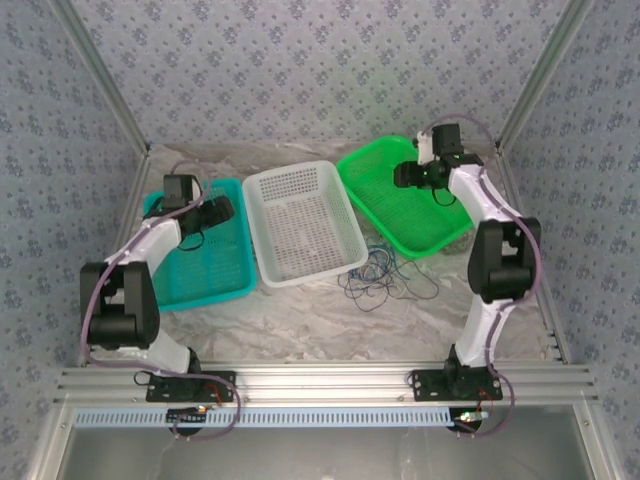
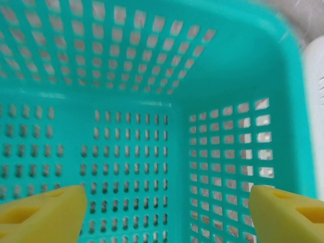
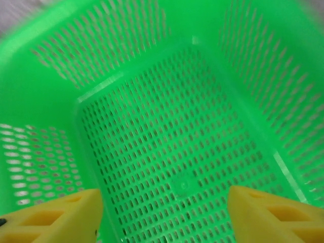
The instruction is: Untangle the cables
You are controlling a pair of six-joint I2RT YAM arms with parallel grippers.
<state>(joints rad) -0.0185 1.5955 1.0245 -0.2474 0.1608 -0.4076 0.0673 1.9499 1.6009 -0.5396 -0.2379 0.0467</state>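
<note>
Jaws seen wide & empty on L gripper [image 2: 167, 208] and R gripper [image 3: 164, 207]; cables [image 1: 383, 272] prob. best pinched at one outer loop.

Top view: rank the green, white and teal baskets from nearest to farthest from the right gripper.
1. green basket, on the right, directly beneath the right gripper.
2. white basket, in the centre.
3. teal basket, on the far left.

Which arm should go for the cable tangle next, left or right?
Right, probably. The cables lie just in front of the green basket that the right gripper, open, hangs over; the left gripper is over the teal basket, the white basket in between.
</note>
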